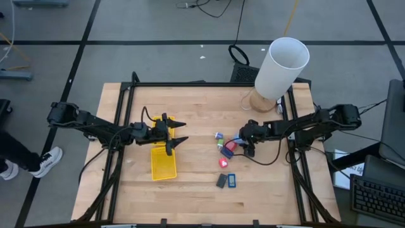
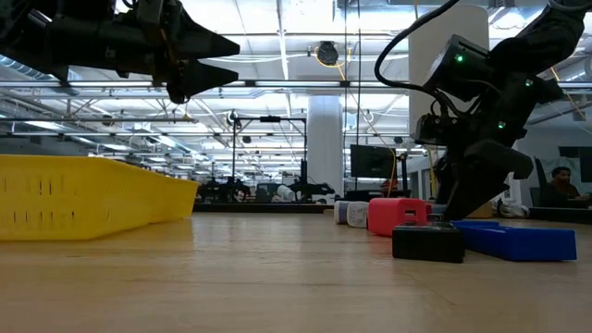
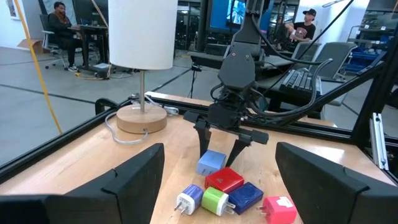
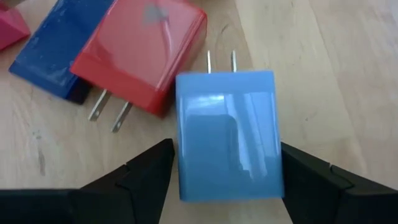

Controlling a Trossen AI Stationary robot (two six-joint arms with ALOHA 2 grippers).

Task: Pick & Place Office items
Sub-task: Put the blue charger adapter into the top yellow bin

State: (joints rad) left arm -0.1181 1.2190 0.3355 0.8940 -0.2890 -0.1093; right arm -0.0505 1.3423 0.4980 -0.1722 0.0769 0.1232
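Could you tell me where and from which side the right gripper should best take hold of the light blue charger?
Grip the light blue charger across its two long flat sides, coming straight down from above. It lies flat on the table, prongs pointing away from the right gripper, whose open fingers already straddle the body. The red charger lies close beside it, so closing near the end away from the prongs probably leaves most room.

Glossy plastic light-blue charger [image 4: 226, 134] on matt wooden table [image 4: 336, 74].

Wooden bench [image 1: 196, 190]: yellow tray [image 1: 162, 164] under left claw [image 1: 180, 133]; plug chargers [image 1: 226, 147] beside right claw [image 1: 247, 144]; lamp [image 1: 278, 69] behind it.
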